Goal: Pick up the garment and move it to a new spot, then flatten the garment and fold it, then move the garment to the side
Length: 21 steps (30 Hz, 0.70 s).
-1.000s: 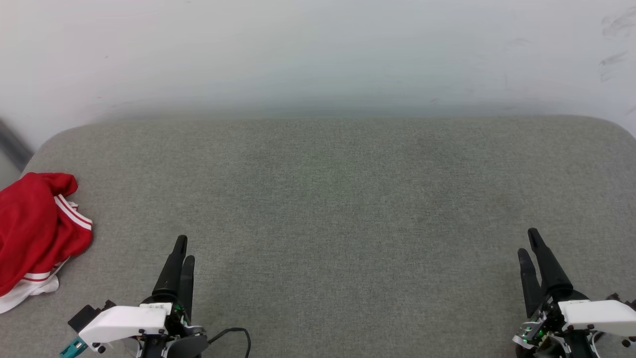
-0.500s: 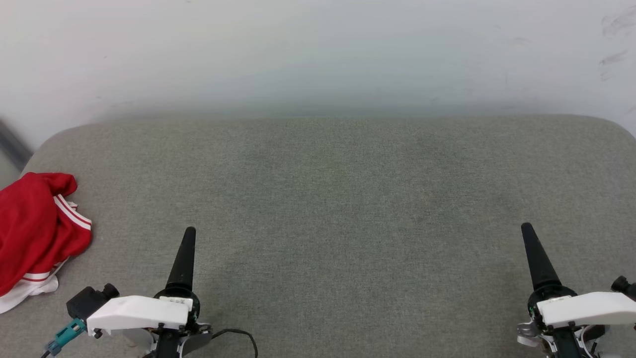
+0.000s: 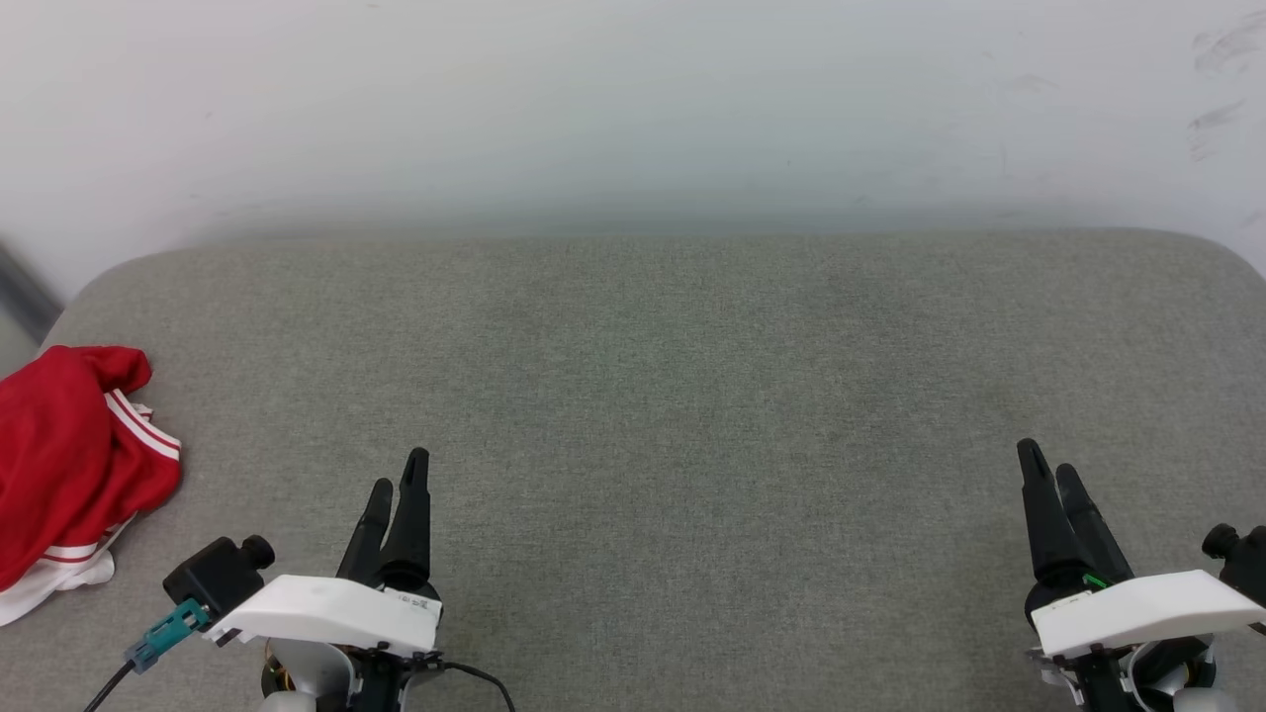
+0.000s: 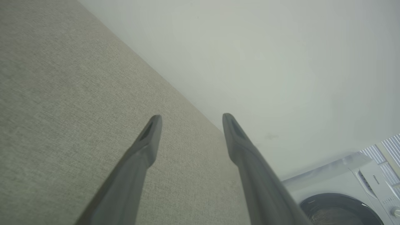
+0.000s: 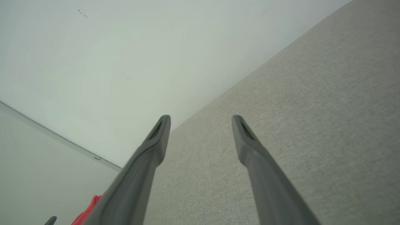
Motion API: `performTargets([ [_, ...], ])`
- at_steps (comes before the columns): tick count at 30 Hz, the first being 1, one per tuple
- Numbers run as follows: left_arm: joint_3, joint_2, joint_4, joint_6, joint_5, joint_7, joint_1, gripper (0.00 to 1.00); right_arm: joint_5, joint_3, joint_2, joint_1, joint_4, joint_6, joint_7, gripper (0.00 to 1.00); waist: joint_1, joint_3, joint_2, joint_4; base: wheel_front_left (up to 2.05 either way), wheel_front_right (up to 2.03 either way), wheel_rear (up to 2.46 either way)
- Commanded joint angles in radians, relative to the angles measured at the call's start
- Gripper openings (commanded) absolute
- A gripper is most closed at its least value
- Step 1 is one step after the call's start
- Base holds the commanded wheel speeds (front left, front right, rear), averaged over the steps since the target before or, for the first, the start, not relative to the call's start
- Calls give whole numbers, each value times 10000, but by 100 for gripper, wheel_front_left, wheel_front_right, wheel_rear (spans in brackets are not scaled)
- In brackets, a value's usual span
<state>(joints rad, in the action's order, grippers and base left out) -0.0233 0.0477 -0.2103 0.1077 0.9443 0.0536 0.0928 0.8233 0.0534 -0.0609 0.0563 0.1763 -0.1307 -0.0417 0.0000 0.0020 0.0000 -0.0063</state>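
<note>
Jersey, red with white-and-red striped trim, lies crumpled at the far left of the grey fabric-covered surface, its left part cut off by the edge of the head view. The left gripper sits near the front edge, to the right of the jersey and clear of it. Its two dark fingers are spread apart with nothing between them. The right gripper sits well apart at the front right, likewise spread and empty. A pale wall rises behind the surface. A white washing machine shows past the surface in the left wrist view.
</note>
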Motion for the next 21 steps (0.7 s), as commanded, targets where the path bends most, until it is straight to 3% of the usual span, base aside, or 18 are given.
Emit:
performTargets([
  [1, -53, 40, 147, -22, -340, 93, 285, 100, -356, -23, -53, 36, -179, -1, -54, 100, 0, -5, 0, 0, 0, 0, 0],
  [21, -629, 177, -204, -370, -3393, 724, 429, 100, -3706, -85, -53, -159, -525, -1, -206, 100, 0, -86, 0, -21, 0, 0, 0],
])
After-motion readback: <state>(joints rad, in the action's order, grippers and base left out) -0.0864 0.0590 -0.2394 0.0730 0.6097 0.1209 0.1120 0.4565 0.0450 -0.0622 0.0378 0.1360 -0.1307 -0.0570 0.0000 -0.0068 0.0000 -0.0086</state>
